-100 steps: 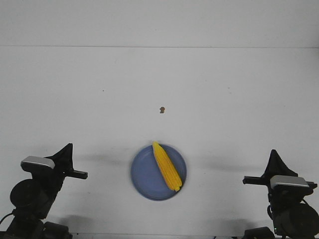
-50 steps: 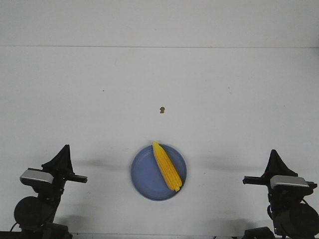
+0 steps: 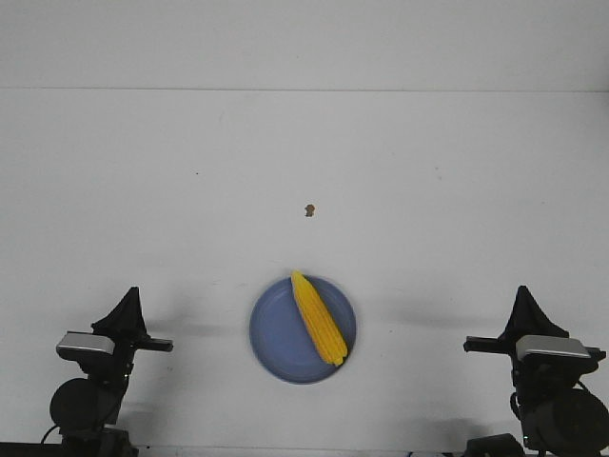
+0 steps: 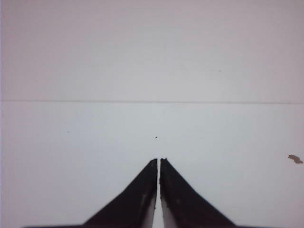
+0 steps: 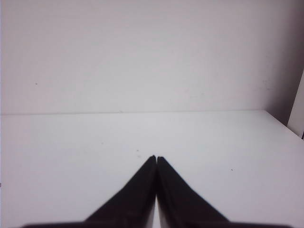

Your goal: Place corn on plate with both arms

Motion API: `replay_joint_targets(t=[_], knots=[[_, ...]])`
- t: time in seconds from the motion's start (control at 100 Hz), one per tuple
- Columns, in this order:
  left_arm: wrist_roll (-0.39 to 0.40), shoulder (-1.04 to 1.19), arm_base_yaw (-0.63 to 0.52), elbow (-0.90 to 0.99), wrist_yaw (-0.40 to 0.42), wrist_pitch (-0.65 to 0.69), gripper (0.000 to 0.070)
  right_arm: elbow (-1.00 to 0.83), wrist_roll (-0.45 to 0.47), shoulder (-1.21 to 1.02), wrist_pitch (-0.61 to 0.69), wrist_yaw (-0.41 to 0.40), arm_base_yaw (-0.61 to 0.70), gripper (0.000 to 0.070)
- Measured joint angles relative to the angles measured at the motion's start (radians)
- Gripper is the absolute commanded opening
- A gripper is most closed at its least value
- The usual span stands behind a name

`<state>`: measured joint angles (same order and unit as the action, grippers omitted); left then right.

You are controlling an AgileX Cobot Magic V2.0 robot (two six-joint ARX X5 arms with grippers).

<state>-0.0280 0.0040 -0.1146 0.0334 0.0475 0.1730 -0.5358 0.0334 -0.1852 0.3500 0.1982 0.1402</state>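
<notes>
White table (image 3: 143,171) bearing a blue-lavender plate (image 3: 276,338) and a small brown speck (image 3: 309,210).

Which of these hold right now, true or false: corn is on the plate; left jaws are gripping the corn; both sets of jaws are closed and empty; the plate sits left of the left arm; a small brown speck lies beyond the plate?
1. The corn lies on the plate. True.
2. The left gripper grips the corn. False: it is off to the plate's left, holding nothing.
3. Both grippers, left and right, are shut and empty. True.
4. The plate sits left of the left arm. False: it lies between the two arms.
5. A small brown speck lies beyond the plate. True.
</notes>
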Motion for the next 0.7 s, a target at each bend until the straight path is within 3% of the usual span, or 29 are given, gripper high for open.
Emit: replay_joint_targets(t=[0.7], knots=[[-0.013, 0.0, 0.002, 0.0, -0.001, 0.0, 0.0013, 0.0, 0.0, 0.0, 0.0, 0.0, 0.0, 0.0]])
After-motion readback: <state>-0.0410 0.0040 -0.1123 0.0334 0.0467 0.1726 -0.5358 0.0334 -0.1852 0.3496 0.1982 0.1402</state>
